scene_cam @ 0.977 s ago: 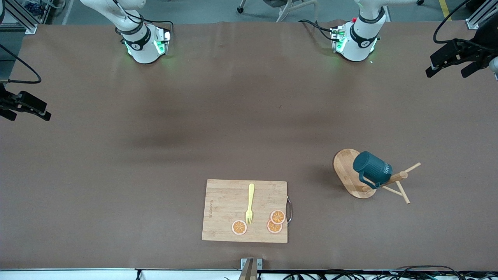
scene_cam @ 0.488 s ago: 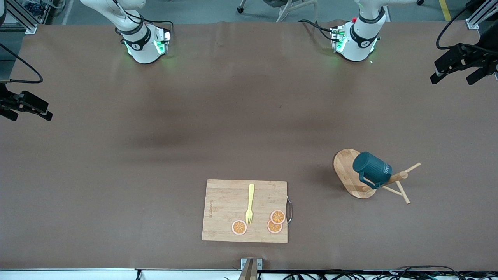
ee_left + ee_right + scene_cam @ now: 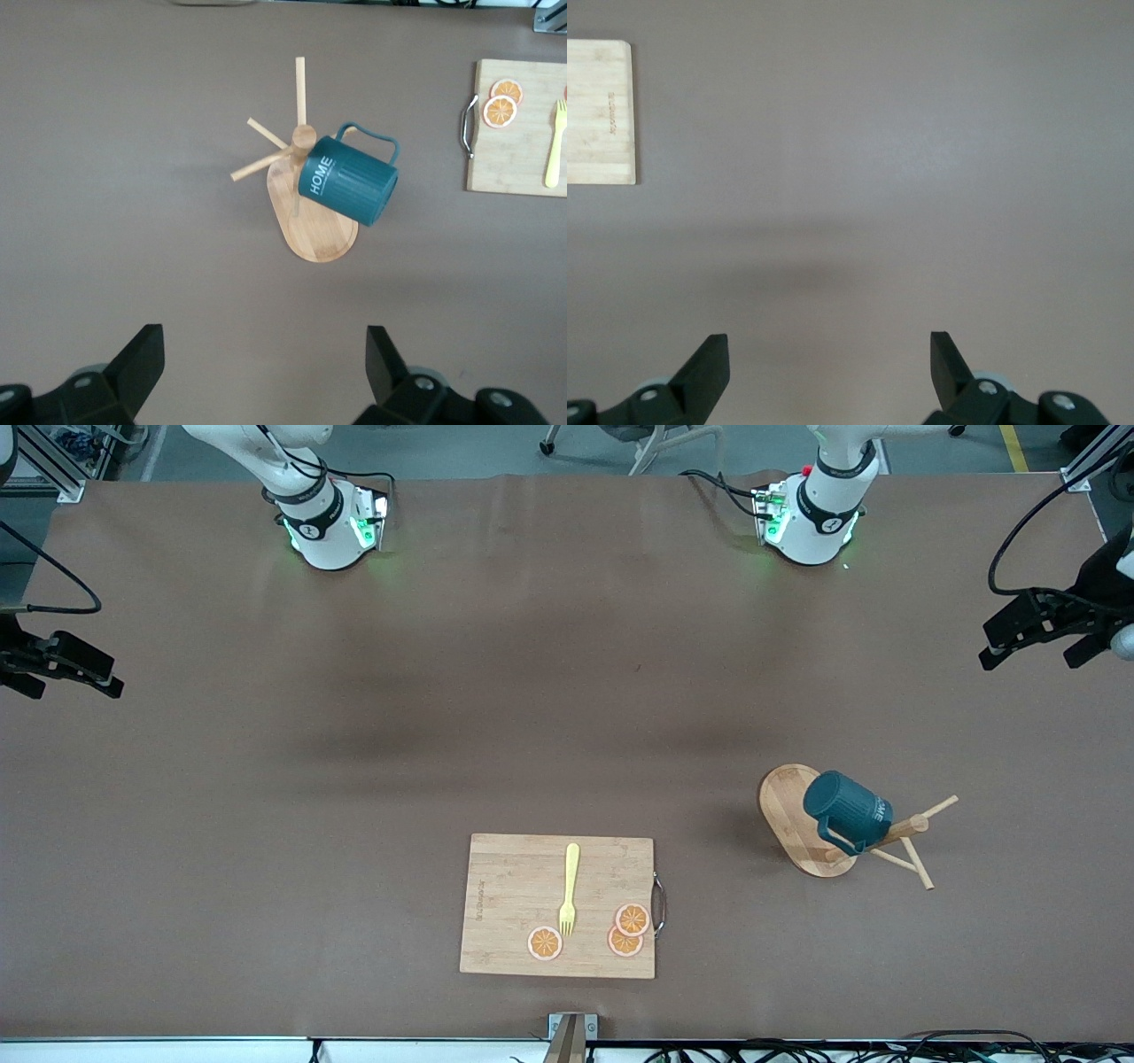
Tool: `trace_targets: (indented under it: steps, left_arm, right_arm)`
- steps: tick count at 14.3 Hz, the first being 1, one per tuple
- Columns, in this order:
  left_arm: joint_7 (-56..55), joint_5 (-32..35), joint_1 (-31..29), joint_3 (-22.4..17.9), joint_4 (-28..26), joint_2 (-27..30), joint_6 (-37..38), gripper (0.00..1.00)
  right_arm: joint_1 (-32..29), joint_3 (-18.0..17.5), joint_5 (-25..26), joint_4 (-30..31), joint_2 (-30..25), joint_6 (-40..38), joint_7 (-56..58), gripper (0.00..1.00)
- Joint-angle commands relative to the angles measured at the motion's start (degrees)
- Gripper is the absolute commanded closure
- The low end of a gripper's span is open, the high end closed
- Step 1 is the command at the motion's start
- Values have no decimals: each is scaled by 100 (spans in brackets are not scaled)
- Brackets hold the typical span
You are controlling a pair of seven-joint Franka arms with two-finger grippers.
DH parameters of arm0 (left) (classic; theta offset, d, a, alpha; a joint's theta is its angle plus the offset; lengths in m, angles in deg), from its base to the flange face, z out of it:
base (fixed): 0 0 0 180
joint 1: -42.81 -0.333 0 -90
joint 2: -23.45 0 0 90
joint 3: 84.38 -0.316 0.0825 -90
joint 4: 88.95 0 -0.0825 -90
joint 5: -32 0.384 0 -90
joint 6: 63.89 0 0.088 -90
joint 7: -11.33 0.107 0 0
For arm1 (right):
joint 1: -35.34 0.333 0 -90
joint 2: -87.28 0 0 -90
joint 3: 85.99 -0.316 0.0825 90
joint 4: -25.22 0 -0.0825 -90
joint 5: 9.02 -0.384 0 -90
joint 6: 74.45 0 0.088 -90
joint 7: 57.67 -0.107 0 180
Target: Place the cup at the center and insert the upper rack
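The dark teal cup [image 3: 846,812] hangs tilted on the bamboo upper rack [image 3: 785,815], toward the left arm's end of the table; its handle is hooked by the post and thin pegs [image 3: 917,864]. In the left wrist view the cup [image 3: 348,180] shows white lettering, above the rack's oval base [image 3: 317,237]. My left gripper [image 3: 1028,657] hangs open and empty over the table's edge at that end. My left gripper [image 3: 264,354] is well short of the rack. My right gripper [image 3: 69,687] is open and empty over the table's other end. Under my right gripper [image 3: 828,354] is only bare table.
A rectangular wooden cutting board [image 3: 505,903] lies near the front edge, mid-table, with a yellow fork [image 3: 569,887] and orange slices [image 3: 625,930] on it. Its metal handle [image 3: 658,903] faces the rack. The board [image 3: 598,111] also shows in the right wrist view.
My left gripper has drifted over the table's end toward the front camera's side. The right gripper has shifted only slightly. Cup and rack have not moved.
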Motion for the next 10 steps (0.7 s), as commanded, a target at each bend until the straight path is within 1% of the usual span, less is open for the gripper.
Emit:
trace_targets:
  steps: [1, 5, 7, 10]
  left_arm:
    - [117, 91, 27, -20, 70, -49, -131, 0]
    - [143, 30, 71, -20, 78, -154, -148, 0]
    - [213, -101, 1, -28, 87, -137, -157, 0]
    - [292, -146, -35, -46, 34, -40, 79, 0]
  right_arm:
    - [-30, -15, 67, 37, -72, -61, -24, 0]
    - [-22, -6, 85, 37, -72, -8, -24, 0]
    - [-4, -15, 85, 37, -72, 1, -24, 0]
    - [5, -24, 102, 37, -72, 62, -15, 0]
